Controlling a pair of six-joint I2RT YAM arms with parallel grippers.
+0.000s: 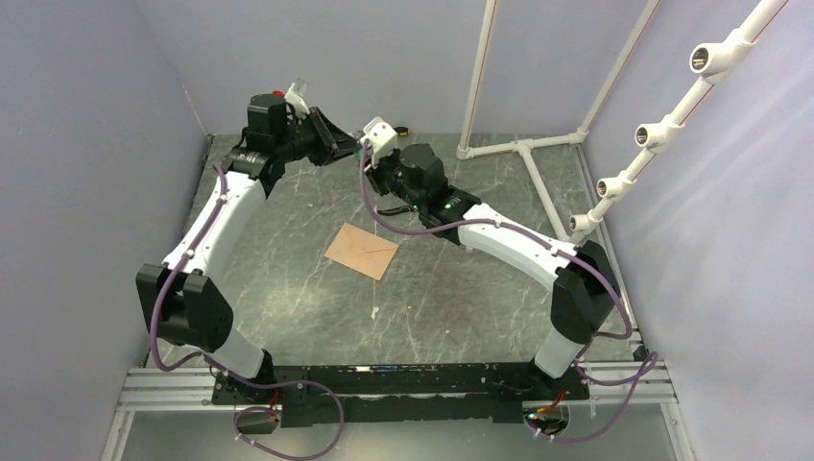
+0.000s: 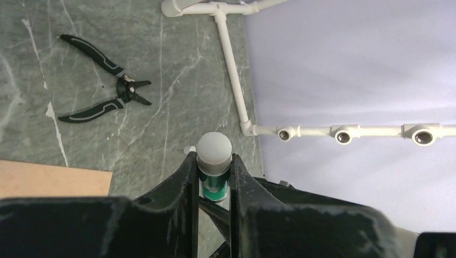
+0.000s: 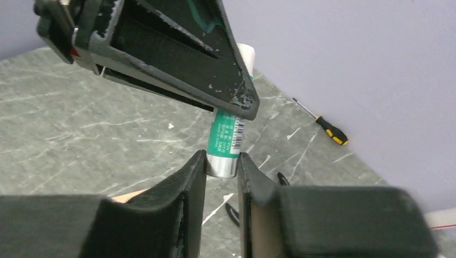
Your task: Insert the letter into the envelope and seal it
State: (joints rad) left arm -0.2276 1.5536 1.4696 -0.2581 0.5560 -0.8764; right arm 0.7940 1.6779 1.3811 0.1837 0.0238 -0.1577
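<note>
While both pincers gripped one green glue stick [image 3: 226, 137], left pincer [image 2: 213, 161] clenched below the white cap and right pincer [image 3: 221, 161] on the base, likely to twist it for sealing, the envelope [image 1: 362, 250] lay flat mid-tabletop [image 1: 288, 288]; letter not separately visible.

Flat on the grey surface [image 1: 288, 288], one salmon-brown envelope [image 1: 362, 251], skewed, long edges running ten to four o'clock, faintly creased; letter out of sight

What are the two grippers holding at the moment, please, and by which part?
Both hold one glue stick: the left gripper clamps it near the white cap, and the right gripper clamps its bottom end.
</note>
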